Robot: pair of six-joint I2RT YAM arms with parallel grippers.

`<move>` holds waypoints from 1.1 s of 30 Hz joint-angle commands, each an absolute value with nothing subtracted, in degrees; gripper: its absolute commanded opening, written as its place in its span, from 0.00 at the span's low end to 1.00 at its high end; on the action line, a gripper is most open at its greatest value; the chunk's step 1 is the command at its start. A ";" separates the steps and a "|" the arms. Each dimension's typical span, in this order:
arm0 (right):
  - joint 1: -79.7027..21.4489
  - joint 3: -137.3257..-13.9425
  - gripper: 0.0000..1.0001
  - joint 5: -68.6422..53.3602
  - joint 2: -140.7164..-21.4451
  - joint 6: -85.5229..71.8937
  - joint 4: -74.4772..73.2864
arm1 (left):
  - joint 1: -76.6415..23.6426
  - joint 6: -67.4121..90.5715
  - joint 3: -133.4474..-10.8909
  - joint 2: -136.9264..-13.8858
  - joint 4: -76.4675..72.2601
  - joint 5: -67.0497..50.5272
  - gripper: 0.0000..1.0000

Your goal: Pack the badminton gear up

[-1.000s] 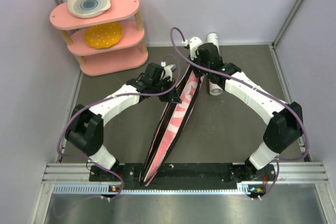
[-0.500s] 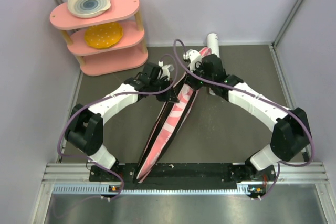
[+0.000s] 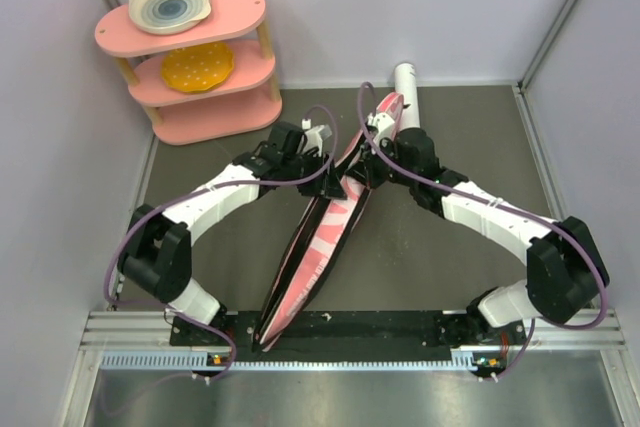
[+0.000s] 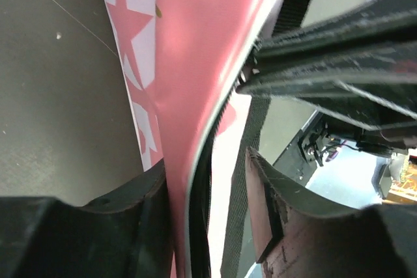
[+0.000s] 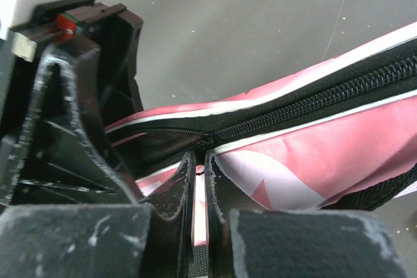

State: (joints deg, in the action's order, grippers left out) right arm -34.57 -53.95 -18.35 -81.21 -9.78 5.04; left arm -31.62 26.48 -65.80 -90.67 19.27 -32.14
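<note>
A dark grey worktop (image 3: pixel 450 277) sits between pale walls, with two robot arms fixed at its near edge. A long pink racket bag (image 3: pixel 325 237) with white stars stands on its edge, running from the near middle of the worktop up and slightly right toward the far side. Its black zip (image 5: pixel 313 105) runs along the upper edge.

Both hands meet at the bag's far half, one on each side. The left hand (image 3: pixel 333 185) straddles the bag's upper edge. Its fingers (image 4: pixel 140 200) stand apart, with the pink fabric and a black strap passing through the gap. One finger lies against the fabric, and nothing is clamped. The right hand (image 3: pixel 362 175) is just across the bag from it. Its fingers (image 5: pixel 179 187) are pressed almost together right at the zip, where the closed teeth end. Whether they pinch the zip pull cannot be told.

A white tube (image 3: pixel 405 80) lies beyond the bag's far tip, near the back wall.

In the far left corner stands a pink three-tier shelf (image 3: pixel 215 107), well apart from the bag. It holds a pale plate (image 3: pixel 170 4) on top and a yellow plate (image 3: pixel 198 65) below.
</note>
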 commanded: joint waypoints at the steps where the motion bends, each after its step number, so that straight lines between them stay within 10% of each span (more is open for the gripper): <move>1: -34.10 -51.51 0.00 -22.06 -77.70 -12.66 10.81 | -31.64 25.32 -63.90 -82.02 15.38 -33.75 0.50; 20: -31.64 -48.69 0.00 -24.52 -73.22 -13.36 11.16 | -31.03 32.52 -83.40 -99.84 3.08 -23.02 0.64; 33: -31.73 -49.75 0.00 -25.14 -73.21 -13.09 9.76 | -31.20 34.37 -87.10 -105.91 -1.04 -31.19 0.21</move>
State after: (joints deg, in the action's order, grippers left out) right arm -31.59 -48.73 -22.70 -75.24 -13.23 8.27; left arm -31.27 34.46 -85.10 -104.81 3.60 -28.93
